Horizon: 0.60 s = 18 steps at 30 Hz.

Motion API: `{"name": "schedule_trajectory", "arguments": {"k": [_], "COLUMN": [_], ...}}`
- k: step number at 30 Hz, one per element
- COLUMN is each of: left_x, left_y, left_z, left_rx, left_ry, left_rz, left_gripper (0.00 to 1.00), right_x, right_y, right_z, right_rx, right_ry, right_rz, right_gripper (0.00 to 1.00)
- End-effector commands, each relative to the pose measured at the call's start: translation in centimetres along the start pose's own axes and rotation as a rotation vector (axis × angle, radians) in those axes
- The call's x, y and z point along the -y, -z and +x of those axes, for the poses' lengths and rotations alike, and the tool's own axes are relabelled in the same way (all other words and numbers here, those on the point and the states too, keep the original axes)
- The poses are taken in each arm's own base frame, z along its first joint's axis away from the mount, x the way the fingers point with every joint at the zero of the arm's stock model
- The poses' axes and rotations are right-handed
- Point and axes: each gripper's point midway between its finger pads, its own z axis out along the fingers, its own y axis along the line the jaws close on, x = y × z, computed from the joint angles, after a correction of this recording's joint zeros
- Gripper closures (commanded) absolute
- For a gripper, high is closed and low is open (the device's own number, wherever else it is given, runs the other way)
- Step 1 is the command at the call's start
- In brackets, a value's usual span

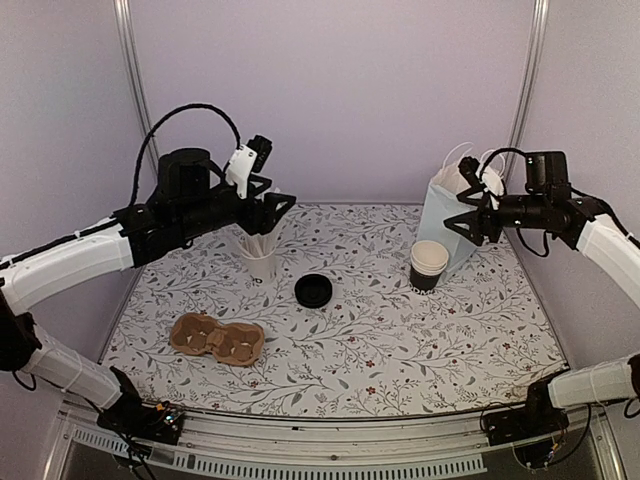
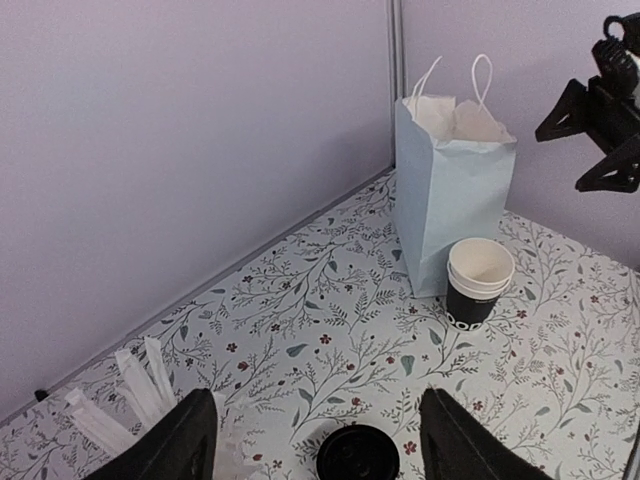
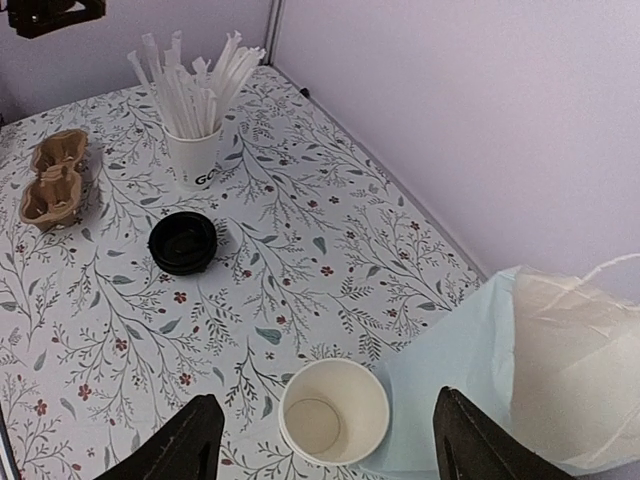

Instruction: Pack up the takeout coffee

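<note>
The takeout coffee (image 1: 429, 265) is a pair of small black paper cups with cream insides, nested upright in front of the pale blue bag (image 1: 445, 228). The bag stands open with white handles up. In the left wrist view the cups (image 2: 479, 282) stand in front of the bag (image 2: 450, 190). My right gripper (image 1: 462, 212) hovers open high above the cups (image 3: 333, 412), beside the bag (image 3: 500, 365), holding nothing. Over the straw cup, well left of the coffee, my left gripper (image 1: 280, 205) hangs open and empty.
A flat black lid (image 1: 313, 290) lies mid-table. Toward the back left, a white cup of white straws (image 1: 260, 262) stands upright. Near the front left lies a brown cardboard cup carrier (image 1: 217, 338). Walls close off the back and sides.
</note>
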Motion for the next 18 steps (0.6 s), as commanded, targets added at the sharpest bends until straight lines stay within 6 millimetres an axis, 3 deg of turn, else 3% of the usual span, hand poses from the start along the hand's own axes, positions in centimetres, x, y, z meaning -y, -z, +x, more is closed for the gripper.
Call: {"name": "schedule_trajectory", "arguments": {"k": [1,5,12,18], "left_x": [2.2,3.4,6.1,10.0], "left_y": [-2.7,-4.0,-4.9,-5.1], "left_z": [-1.4,-0.3,3.9,4.0], "left_rx": [0.073,0.089,-0.009,-0.054], "left_ry": [0.013,0.08,0.131,0.219], "left_rz": [0.072,0.125,0.229,0.411], "left_gripper": [0.32,0.32,0.31,0.28], "right_x": [-3.5,-5.0,-5.5,-4.4], "right_y": [-2.1,-4.4,-7.4,-8.7], "right_z": [0.5,3.0,8.0,9.6], "right_rx": [-0.111,-0.243,-0.46,-0.54], "right_ry": [0.128,0.162,0.139,0.133], "right_rz": [-0.12,-0.203,-0.27,-0.24], "right_gripper": [0.32,0.45,0.52,0.56]}}
